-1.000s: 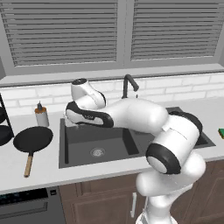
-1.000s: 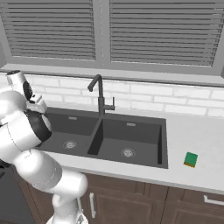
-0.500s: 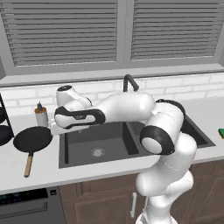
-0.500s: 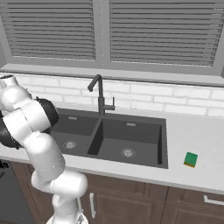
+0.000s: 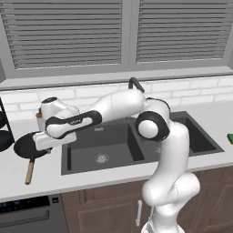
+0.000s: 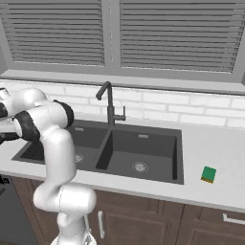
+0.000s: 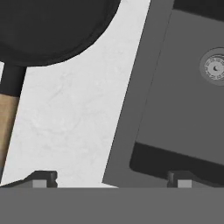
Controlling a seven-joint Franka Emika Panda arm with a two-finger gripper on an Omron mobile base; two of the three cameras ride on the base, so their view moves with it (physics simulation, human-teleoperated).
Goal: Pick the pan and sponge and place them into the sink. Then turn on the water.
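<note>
The black pan (image 5: 25, 146) lies on the counter left of the sink (image 5: 116, 142), its wooden handle (image 5: 29, 172) pointing toward the front edge. My gripper (image 5: 49, 144) hovers low over the counter strip between the pan's right rim and the sink's left edge. It is open with nothing between its fingers. In the hand view the pan (image 7: 48, 26) fills the top left, the handle (image 7: 6, 127) runs down the left edge, and the sink basin (image 7: 183, 109) with its drain is on the right. The gripper (image 7: 111, 181) straddles counter and sink rim. The green sponge (image 6: 208, 174) lies on the counter right of the sink (image 6: 143, 143).
A dark gooseneck faucet (image 6: 109, 103) stands behind the sink's divider. A small white bottle with a brown top (image 5: 40, 121) stands just behind my hand near the wall. Dark rack items (image 5: 3, 136) sit at the far left edge beside the pan. My arm spans across the left basin.
The arm has swung left from above the left basin to the counter beside the pan. The gripper stayed open. Pan and sponge have not moved.
</note>
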